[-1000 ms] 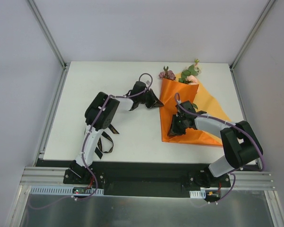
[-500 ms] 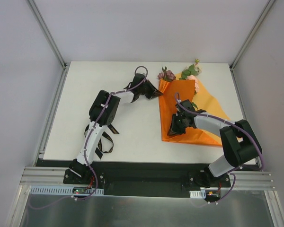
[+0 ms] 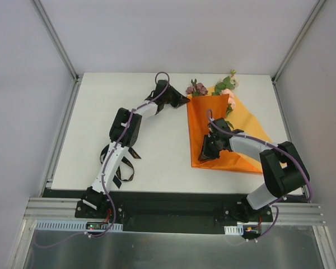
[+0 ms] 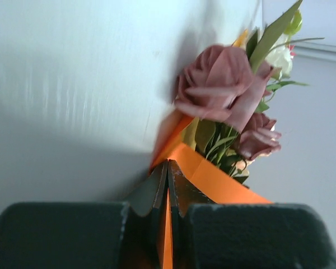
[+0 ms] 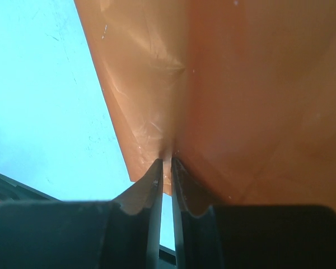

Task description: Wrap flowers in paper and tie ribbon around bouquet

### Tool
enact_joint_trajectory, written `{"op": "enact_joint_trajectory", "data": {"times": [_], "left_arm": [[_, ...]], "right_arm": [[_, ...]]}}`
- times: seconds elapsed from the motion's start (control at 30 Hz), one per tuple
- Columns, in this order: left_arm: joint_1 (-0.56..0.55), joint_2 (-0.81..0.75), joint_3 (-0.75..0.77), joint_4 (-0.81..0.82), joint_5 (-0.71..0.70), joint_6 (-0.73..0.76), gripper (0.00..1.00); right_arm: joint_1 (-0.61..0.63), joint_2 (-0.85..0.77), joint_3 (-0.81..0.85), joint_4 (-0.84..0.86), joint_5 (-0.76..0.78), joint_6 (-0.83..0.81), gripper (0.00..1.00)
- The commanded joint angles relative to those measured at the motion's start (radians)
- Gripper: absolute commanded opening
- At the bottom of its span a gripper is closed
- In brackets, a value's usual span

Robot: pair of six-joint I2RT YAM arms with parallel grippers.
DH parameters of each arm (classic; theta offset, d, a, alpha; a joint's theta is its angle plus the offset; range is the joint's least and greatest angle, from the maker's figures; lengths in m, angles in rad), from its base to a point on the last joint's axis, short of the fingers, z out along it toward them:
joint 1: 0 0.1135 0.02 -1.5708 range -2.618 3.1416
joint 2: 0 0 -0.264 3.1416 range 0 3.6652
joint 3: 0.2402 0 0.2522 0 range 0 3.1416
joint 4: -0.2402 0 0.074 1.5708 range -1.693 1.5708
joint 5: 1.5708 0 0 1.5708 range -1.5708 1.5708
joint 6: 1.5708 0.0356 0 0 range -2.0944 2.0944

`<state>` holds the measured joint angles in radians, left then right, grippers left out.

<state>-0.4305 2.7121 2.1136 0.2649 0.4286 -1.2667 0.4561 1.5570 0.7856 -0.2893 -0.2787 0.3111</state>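
The big shiny orange paper sheet [image 3: 200, 120], folded over the pink and mauve flowers with green leaves [image 3: 198, 88], lies at 2 o'clock on the white tabletop [image 3: 117, 95], the left hand [image 3: 186, 101] pinching its 11 o'clock corner and the right hand [image 3: 204, 157] pinching its 7 o'clock edge.

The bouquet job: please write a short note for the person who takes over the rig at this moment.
Left gripper: shut on the paper's far left corner, beside the flowers.
Right gripper: shut on the paper's near left edge.
Flowers lie at the paper's far end, blooms past its edge.
Ribbon lies loose on the table, towards its near left side.
Done: flowers on paper; left side apparently being folded over.
Left: finish the wrap, tie the ribbon.
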Motion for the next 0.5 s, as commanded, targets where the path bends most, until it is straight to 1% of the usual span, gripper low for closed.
{"op": "enact_joint_trajectory", "data": {"times": [0.0,0.03,0.1,0.13,0.2,0.23,0.27,0.3,0.33,0.37,0.4,0.43,0.47], "left_arm": [[0.029,0.09,0.109,-0.128,-0.077,0.018,0.0],[0.032,0.098,0.17,-0.144,-0.068,0.054,0.0],[0.045,0.088,0.224,-0.177,-0.032,0.11,0.0],[0.049,0.069,0.235,-0.179,0.023,0.169,0.0],[0.05,-0.039,0.204,-0.179,0.083,0.24,0.0],[0.05,-0.082,0.148,-0.179,0.146,0.307,0.0],[0.05,-0.183,0.107,-0.179,0.169,0.334,0.07],[0.049,-0.237,0.056,-0.179,0.197,0.358,0.12],[0.049,-0.294,-0.054,-0.179,0.217,0.401,0.18],[0.047,-0.396,-0.111,-0.179,0.257,0.42,0.23],[0.045,-0.449,-0.171,-0.179,0.266,0.438,0.28],[0.035,-0.497,-0.288,-0.179,0.274,0.466,0.29],[0.026,-0.582,-0.343,-0.178,0.291,0.487,0.31]], "right_arm": [[0.003,-0.014,0.05,-0.065,-0.008,0.014,0.14],[0.003,-0.018,0.055,-0.07,-0.004,0.014,0.14],[0.004,-0.028,0.079,-0.095,0.001,0.011,0.14],[0.004,-0.034,0.089,-0.105,0.009,0.005,0.15],[0.004,-0.055,0.104,-0.134,0.019,-0.004,0.17],[0.004,-0.061,0.128,-0.146,0.032,-0.012,0.17],[0.003,-0.064,0.139,-0.18,0.042,-0.027,0.18],[0.004,-0.077,0.15,-0.195,0.055,-0.036,0.18],[0.003,-0.087,0.158,-0.208,0.079,-0.041,0.18],[0.003,-0.097,0.152,-0.221,0.093,-0.053,0.19],[0.001,-0.118,0.146,-0.231,0.108,-0.061,0.2],[0.001,-0.126,0.132,-0.24,0.149,-0.067,0.21],[-0.01,-0.135,0.121,-0.252,0.168,-0.072,0.21]]}}
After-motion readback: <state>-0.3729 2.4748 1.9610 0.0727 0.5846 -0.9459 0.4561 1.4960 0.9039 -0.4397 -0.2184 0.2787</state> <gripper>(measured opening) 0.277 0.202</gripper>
